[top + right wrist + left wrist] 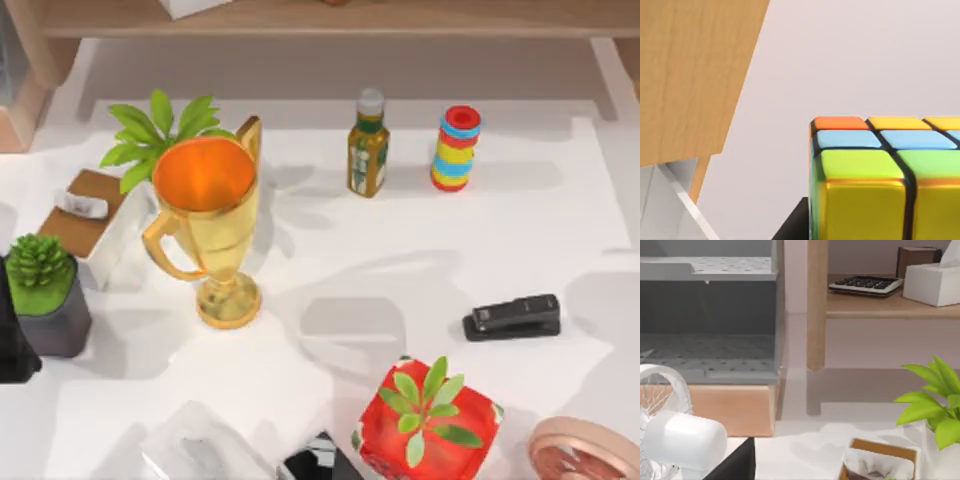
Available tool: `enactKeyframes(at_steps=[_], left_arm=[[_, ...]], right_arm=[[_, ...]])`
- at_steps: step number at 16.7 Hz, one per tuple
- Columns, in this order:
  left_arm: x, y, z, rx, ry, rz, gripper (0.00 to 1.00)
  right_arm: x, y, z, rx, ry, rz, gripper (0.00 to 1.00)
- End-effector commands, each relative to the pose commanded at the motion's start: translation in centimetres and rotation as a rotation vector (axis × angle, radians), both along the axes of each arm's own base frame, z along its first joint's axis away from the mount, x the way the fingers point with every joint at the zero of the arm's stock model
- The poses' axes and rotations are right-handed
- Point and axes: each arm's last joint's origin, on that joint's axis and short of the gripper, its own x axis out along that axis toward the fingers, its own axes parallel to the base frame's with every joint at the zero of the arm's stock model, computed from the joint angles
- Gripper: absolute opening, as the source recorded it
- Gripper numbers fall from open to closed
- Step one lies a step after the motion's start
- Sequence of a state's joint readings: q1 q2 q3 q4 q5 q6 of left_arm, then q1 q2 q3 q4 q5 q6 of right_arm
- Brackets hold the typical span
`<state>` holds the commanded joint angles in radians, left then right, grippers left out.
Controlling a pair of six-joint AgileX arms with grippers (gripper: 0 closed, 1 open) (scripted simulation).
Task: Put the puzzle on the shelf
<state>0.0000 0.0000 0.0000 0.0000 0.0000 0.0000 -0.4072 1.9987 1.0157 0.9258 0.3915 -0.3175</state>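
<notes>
puzzle (pixel 880 175) close before right wrist camera, tile rows level, beside shelf (pixel 695 75).

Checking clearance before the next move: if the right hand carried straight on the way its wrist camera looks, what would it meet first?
The puzzle sits right in front of the right wrist camera. Beyond it lies pale wall; the shelf board stands off to one side. Probably free, though depth is unclear.

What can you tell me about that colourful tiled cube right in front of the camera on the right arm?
The glossy cube puzzle of coloured square tiles looks like shiny plastic, with dark lines between the tiles. The right wrist view shows yellow and green tiles nearest, then a light-blue row, then an orange tile and yellow ones. It sits level, close under the camera, beside a light-brown wooden panel. What holds it shows only as a dark finger edge at its lower left.
</notes>
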Motion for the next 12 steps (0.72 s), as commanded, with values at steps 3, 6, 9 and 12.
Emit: enactKeyframes(at_steps=[3,6,9,12], left_arm=[[0.0,0.0,0.0,0.000,0.000,0.000,1.00],[0.0,0.0,0.0,0.000,0.000,0.000,1.00],[0.0,0.0,0.0,0.000,0.000,0.000,1.00],[0.0,0.0,0.0,0.000,0.000,0.000,1.00]], right_arm=[[0.0,10.0,-0.3,0.029,-0.130,0.198,0.00],[-1.1,18.5,-0.2,0.097,-0.255,0.416,0.00],[-1.9,24.3,-0.8,0.181,-0.319,0.624,0.00],[-1.6,27.7,-1.4,0.238,-0.340,0.762,0.00]])
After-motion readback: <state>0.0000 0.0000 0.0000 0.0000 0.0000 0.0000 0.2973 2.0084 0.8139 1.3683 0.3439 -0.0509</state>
